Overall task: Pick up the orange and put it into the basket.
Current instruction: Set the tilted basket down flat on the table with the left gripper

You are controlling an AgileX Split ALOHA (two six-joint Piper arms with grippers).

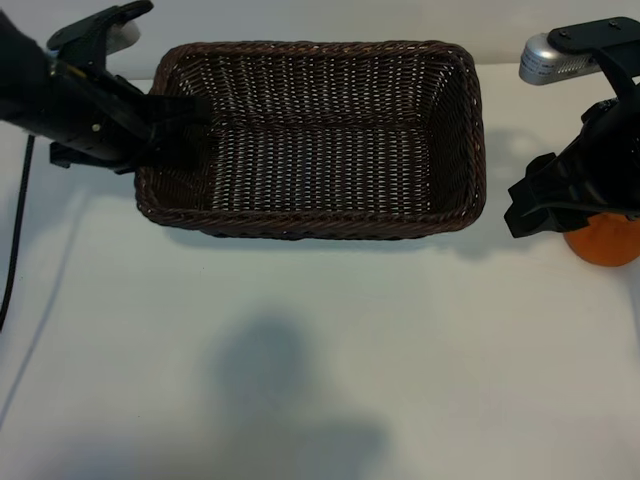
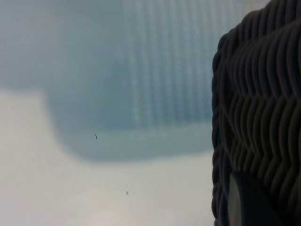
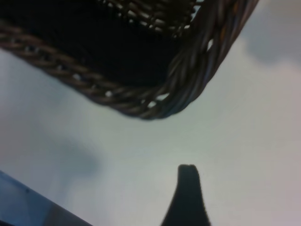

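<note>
The front of the white tabletop (image 1: 320, 380) holds only a soft grey shadow. At the right edge of the frame, a bit above the middle, the orange (image 1: 603, 243) sits on the tabletop, outside the basket (image 1: 312, 222). The right tool (image 1: 560, 205) hangs over it with its jaws wide apart and covers its top. I cannot tell if it touches the fruit. The orange is not lifted, so the grab looks not yet done. In the upper middle the basket is empty inside. At upper left the left tool (image 1: 185, 125) is nearly closed on the basket's short side, pinching the rim. Left to do: grab, lift, carry over, drop in
</note>
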